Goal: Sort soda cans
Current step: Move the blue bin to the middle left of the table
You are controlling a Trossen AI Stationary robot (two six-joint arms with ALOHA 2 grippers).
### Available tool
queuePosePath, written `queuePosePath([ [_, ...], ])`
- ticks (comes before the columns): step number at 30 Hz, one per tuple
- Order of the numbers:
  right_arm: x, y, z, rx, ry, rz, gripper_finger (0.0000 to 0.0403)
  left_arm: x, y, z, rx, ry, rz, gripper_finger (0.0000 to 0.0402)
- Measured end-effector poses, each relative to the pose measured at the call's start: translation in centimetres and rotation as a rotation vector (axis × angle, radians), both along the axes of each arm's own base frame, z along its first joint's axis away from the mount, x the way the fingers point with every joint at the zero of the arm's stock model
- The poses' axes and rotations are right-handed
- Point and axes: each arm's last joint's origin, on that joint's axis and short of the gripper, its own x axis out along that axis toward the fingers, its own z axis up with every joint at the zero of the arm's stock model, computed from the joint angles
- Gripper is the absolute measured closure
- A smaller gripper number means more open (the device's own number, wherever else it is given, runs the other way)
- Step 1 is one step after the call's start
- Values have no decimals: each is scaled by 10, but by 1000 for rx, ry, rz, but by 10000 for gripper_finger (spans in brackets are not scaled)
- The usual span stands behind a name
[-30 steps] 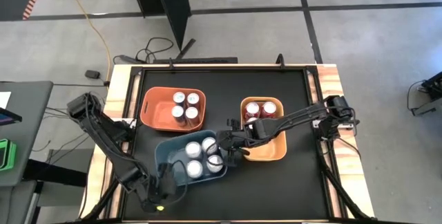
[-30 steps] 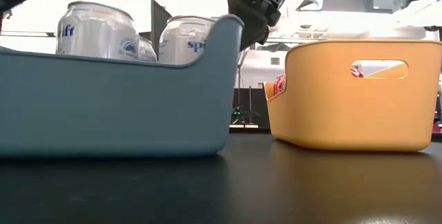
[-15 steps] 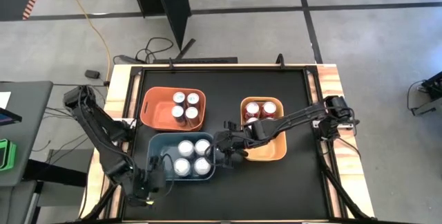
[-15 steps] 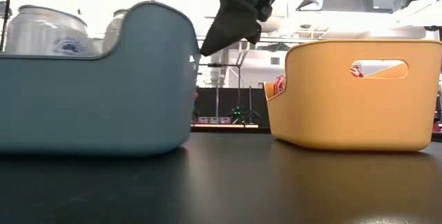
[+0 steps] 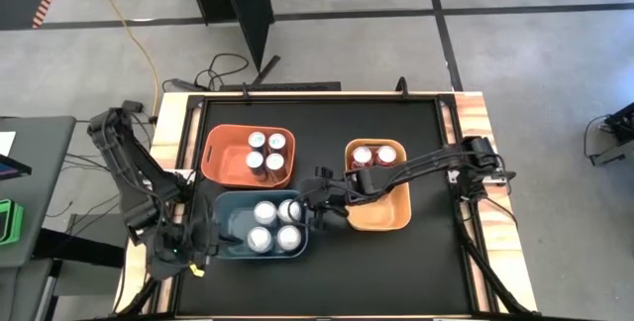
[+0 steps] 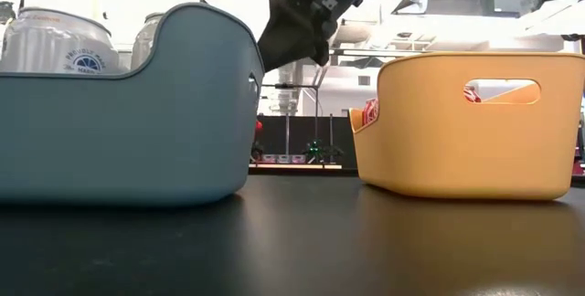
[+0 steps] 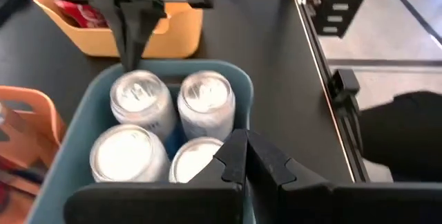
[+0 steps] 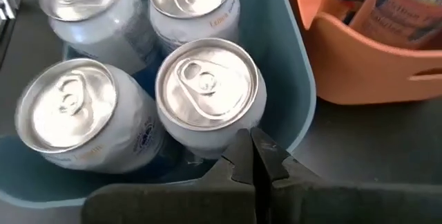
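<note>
Several silver soda cans stand upright in the blue bin on the black table. More cans stand in the orange bin, and red cans in the yellow bin. My right gripper is shut and slants down at the blue bin's right-end rim, beside the nearest can. My left gripper is shut, raised off the table past the blue bin's left end, and holds nothing. My right gripper stands with its shut fingers at the top of the blue bin's right-end wall, slanting down from the table's right. I cannot tell whether they touch the rim.
The three bins stand close together in the middle of the table. Bare black tabletop lies along the near edge and at the far right. Wooden rails frame the table.
The blue bin has slid toward the table's left edge and turned square to the table, its cans upright inside. My right gripper followed it leftward, staying shut at its right end. My left gripper has risen and drawn back toward the table's left edge, tipping up.
</note>
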Motion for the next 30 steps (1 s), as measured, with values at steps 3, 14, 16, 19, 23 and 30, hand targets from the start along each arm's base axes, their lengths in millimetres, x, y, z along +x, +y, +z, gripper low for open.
queuePosePath([
  [3, -1, 3, 3, -14, -12, 19, 398, -1, 2, 3, 25, -22, 3, 401],
  [14, -10, 29, 4, -13, 8, 72, 398, -1, 3, 3, 75, -39, 13, 401],
  [16, -12, 35, 4, -20, 13, 73, 398, -1, 3, 3, 88, -41, 10, 401],
  [19, -16, 45, 4, -31, 17, 83, 398, 0, 3, 3, 107, -46, 9, 401],
  [23, -20, 56, 4, -45, 18, 93, 398, -2, 6, -2, 140, -27, 22, 401],
  [30, -28, 69, 4, -67, 34, 79, 398, -3, 8, -5, 156, 0, 39, 401],
])
